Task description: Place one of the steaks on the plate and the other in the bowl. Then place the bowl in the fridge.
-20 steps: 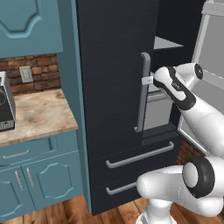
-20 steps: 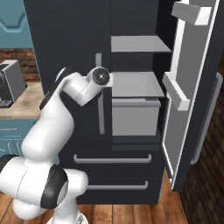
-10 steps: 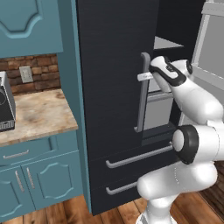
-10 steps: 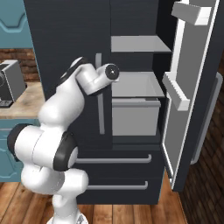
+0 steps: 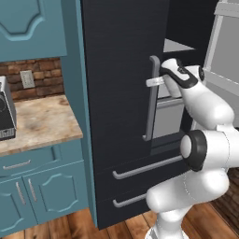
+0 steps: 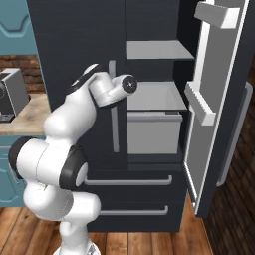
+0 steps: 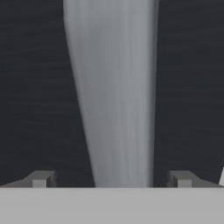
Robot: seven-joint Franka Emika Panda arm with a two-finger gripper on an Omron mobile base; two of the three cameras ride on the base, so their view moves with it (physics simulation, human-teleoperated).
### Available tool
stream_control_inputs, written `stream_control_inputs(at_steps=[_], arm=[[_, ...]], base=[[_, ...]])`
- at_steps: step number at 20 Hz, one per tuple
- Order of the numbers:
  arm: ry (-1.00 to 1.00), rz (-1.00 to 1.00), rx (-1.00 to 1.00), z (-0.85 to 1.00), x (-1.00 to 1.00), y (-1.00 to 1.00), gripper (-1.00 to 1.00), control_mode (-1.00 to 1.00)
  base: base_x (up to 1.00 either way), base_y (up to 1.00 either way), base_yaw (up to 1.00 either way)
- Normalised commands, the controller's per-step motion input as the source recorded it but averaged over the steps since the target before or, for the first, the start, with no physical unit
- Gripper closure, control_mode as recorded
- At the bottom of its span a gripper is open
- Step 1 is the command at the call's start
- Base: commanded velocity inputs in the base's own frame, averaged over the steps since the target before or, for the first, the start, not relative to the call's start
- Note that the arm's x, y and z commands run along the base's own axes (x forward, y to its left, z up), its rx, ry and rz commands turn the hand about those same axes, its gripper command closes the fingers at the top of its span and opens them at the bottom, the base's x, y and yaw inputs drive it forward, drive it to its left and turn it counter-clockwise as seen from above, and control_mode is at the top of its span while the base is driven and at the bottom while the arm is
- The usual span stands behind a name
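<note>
- Two finger tips show at the bottom of the hand view, one [image 7: 41, 178] to the left and one to the right, standing wide apart with nothing clamped between them.
- Gripper [image 7: 111, 179]: aimed straight at a grey bar handle [image 7: 116, 96], which runs up between the two tips against a black door face; whether the tips touch the bar cannot be told.
- Arm: white with dark joints, rising from the lower right of the left base view, its hand end [image 5: 179, 77] held at the upper part of the grey bar handle on the left door.
- Fridge [image 5: 121, 93]: tall, black; left door shut, with the long grey vertical bar handle near its right edge.
- Fridge right door [image 6: 219, 109]: swung wide open in the right base view, with grey door bins [image 6: 201, 104] on its inner side.
- Fridge interior: grey shelves [image 6: 154, 50] above a pale grey box-shaped drawer [image 6: 152, 132], visible through the open side.
- Lower fridge drawers: two, each with a horizontal grey bar handle [image 5: 144, 167], below the doors.
- Teal cabinets [image 5: 42, 186]: left of the fridge, under a mottled tan desk [image 5: 37, 123].
- Grey appliance [image 5: 5, 114]: standing on the desk at the left picture edge.
- Brick wall with a white outlet [image 5: 28, 79]: behind the desk, beneath a teal upper cabinet [image 5: 28, 25].
- Wooden floor [image 5: 116, 228]: brown planks under the base.
</note>
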Motion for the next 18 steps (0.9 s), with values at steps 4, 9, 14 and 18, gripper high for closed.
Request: stream_control_inputs(at_steps=[4,9,14,18], arm=[[0.00,0.00,0.00,-0.06,0.57,0.09,1.00,-1.00],[0.03,0.00,0.00,0.00,-0.04,0.00,1.00,-1.00],[0.04,0.00,0.00,0.00,-0.56,-0.07,1.00,-1.00],[0.01,0.00,0.00,0.00,-0.77,-0.11,1.00,-1.00]], base=[[0.00,0.00,0.00],[0.00,0.00,0.00],[0.00,0.00,0.00],[0.00,0.00,0.00]])
